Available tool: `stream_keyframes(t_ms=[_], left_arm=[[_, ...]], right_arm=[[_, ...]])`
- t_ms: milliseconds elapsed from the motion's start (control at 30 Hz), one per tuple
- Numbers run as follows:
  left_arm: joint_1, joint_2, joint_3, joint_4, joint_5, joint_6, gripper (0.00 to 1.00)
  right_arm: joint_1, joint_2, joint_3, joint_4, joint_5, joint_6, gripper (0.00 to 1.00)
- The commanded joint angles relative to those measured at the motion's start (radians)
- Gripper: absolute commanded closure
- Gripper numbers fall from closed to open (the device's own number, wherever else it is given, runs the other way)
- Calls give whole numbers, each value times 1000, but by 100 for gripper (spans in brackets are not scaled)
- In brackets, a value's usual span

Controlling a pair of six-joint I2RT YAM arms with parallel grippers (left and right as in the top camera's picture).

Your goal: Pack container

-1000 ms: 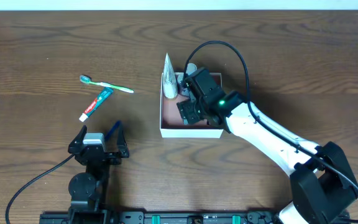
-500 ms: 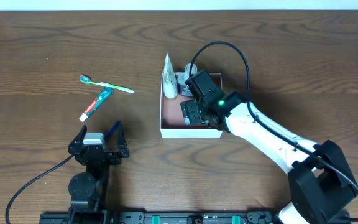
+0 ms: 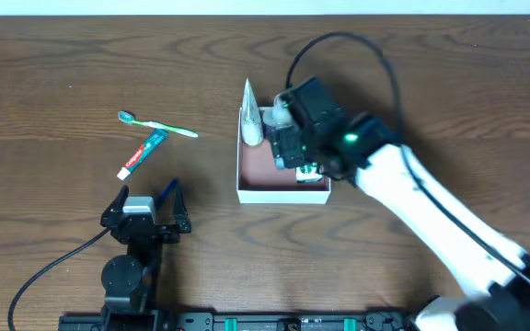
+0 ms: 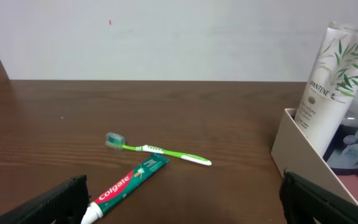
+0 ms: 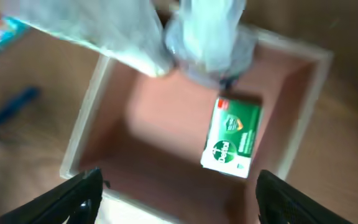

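Placement appears complete: a green soap box (image 5: 232, 143) lies in the container (image 3: 283, 195), frame centre. The right gripper (image 5: 182, 196) hangs above, jaws wide, empty. The left gripper (image 3: 147, 206) is open and empty. Next, probably: fetch the toothpaste (image 3: 143, 154), frame left.

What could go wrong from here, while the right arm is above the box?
1. The tall white tube stands upright against the left wall of the container, close to the open right jaws; a sideways move of the arm might tip it over.
2. The tube, a bottle and the green soap box already take up part of the floor, so the long toothbrush may end up propped on them.
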Motion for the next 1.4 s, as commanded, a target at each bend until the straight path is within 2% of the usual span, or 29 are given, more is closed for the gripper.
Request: stream_keyframes(t_ms=[0, 100, 233, 467, 767, 967, 1167, 1267, 1367], left_arm=[[5, -5, -21, -37, -9, 14, 2], [5, -5, -21, -37, -9, 14, 2], [5, -5, -21, -37, -9, 14, 2], [5, -5, -21, -37, -9, 14, 2], [5, -5, -21, -36, -11, 24, 2], [5, -5, -21, -23, -99, 92, 2], [5, -5, -10, -31, -83, 80, 2], [5, 15, 66, -132, -63, 28, 2], [5, 107, 193, -259, -53, -11, 2]], right_arm=[[-23, -101, 45, -52, 107, 44, 19], [-84, -169, 47, -92, 214, 95, 15], [-266, -232, 47, -121, 237, 103, 10], [-588, -223, 46, -121, 163, 103, 1], [-904, -170, 45, -145, 50, 103, 1], [-965, -148, 45, -166, -17, 103, 1], [-964, -146, 45, -169, -17, 103, 1], [-964, -146, 45, -170, -16, 103, 1], [-964, -146, 45, -170, -17, 103, 1]])
